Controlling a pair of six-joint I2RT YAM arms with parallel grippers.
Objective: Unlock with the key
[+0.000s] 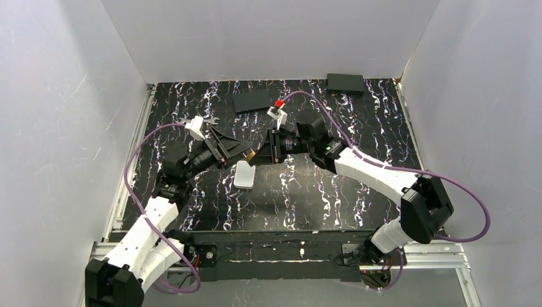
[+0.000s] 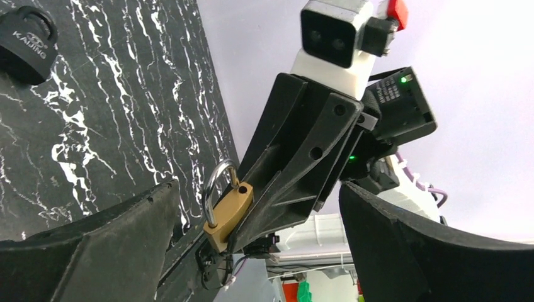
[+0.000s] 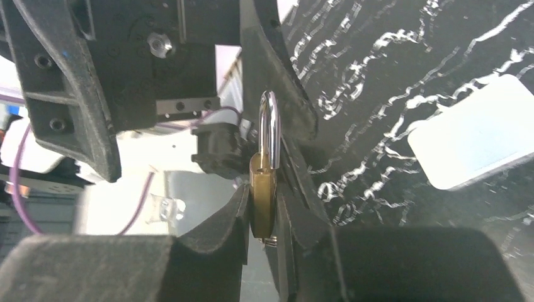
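Mid-counter, above the surface: both end effectors meet nose to nose, off the counter (image 1: 332, 198).
Left end effector (image 2: 259, 189): fingers spread wide, gripping nothing, with the brass padlock between them.
Right end effector (image 3: 263, 207): closed narrow on the body of a brass padlock (image 2: 228, 211), whose silver shackle points away from the wrist.
Key: cannot be made out for certain; a small dark piece sits just under the brass padlock's base in the left wrist view, but I cannot tell what it is.
Counter: black with white marble-like veins.
White flat card (image 1: 245, 174): lies on the counter at 6 o'clock of the padlock.
Dark flat panel (image 1: 252, 100): at 12 o'clock, near the far edge.
Black box (image 1: 345, 84): at 1 o'clock, against the back wall.
Black padlock (image 2: 25, 44): lies on the counter at 10 o'clock in the left wrist view.
Room: plain white walls (image 1: 268, 38) close in on three sides.
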